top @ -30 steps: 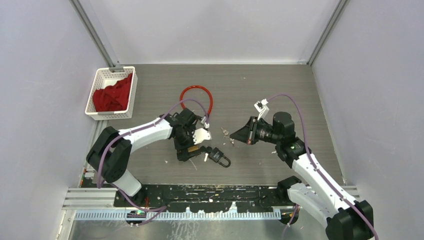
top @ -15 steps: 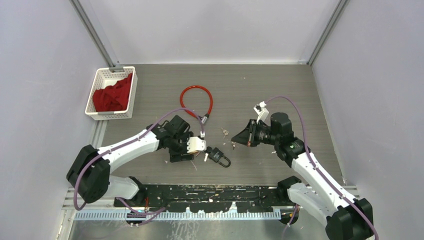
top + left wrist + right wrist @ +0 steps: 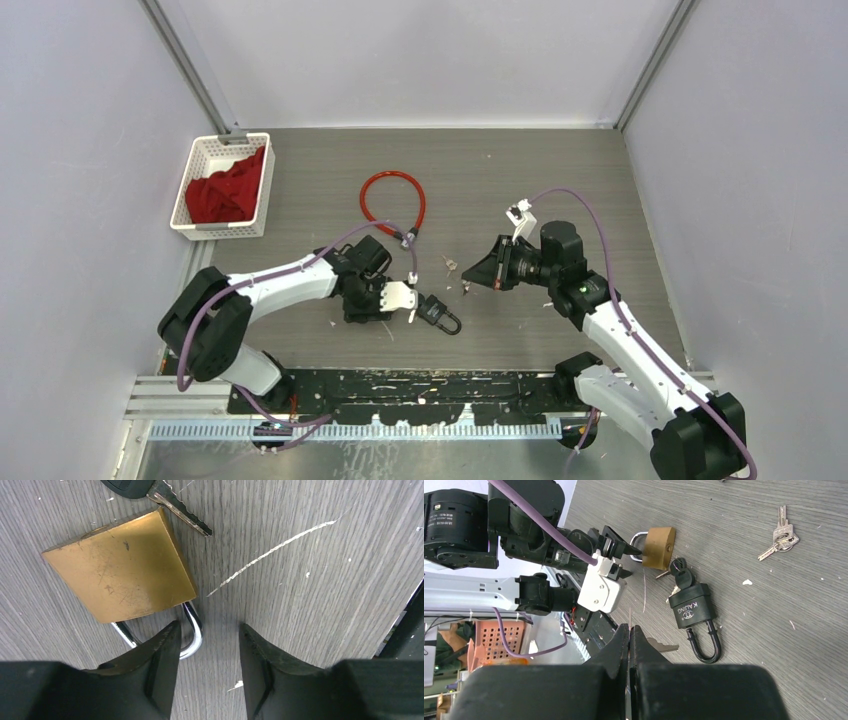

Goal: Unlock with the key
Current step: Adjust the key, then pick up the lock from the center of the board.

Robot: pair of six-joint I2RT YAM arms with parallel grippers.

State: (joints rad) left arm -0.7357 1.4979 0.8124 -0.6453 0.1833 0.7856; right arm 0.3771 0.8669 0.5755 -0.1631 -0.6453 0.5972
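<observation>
The left pincer (image 3: 207, 630) is half open, down low over the table (image 3: 310, 580). Its two fingers (image 3: 160, 670) are apart and hold nothing. One finger is right at the silver loop of the gold lock (image 3: 120, 570), which lies flat just in front. A key (image 3: 181, 511) with a black head lies by the lock's far edge. The black lock (image 3: 691, 611) lies just beside them. The right pincer (image 3: 629, 627) is squeezed tight near the locks. I cannot tell if it holds anything.
</observation>
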